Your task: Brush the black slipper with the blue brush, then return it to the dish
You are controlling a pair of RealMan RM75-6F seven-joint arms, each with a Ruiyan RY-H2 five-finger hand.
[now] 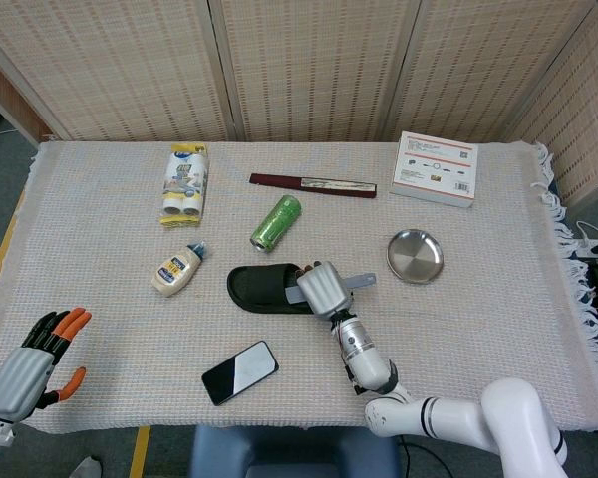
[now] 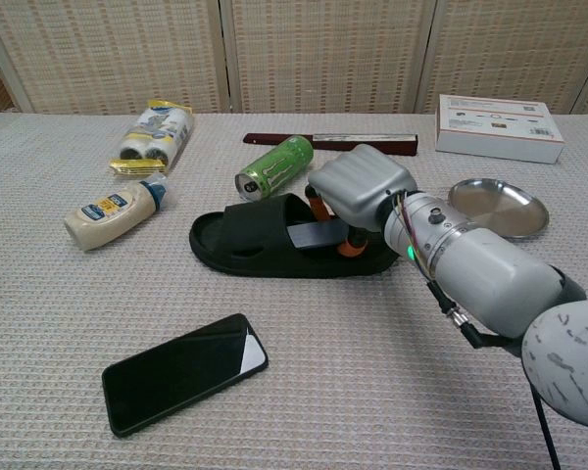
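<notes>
A woven cloth covers the counter (image 1: 100, 329) to a fringed right edge, with bare stretches along the near side and toward the right past the steel dish (image 1: 415, 256), which sits apart from the other items. At centre, the right hand (image 1: 322, 290) grips the blue brush (image 2: 314, 235), fingers wrapped around it, with the brush head laid on the black slipper (image 1: 264, 288) just behind its strap and the handle end jutting out toward the dish. The slipper lies flat, sole down, lengthwise across the counter, near the green can (image 1: 276, 222) on its side behind it and the dark phone (image 1: 239, 371) nearer the front edge. At the near-left corner, the left hand (image 1: 32, 360) hovers above the counter, fingers apart and holding nothing. A squeeze bottle (image 1: 176, 270), a packet (image 1: 183, 184), a dark flat stick (image 1: 312, 184) and a white box (image 1: 436, 168) lie farther back.
</notes>
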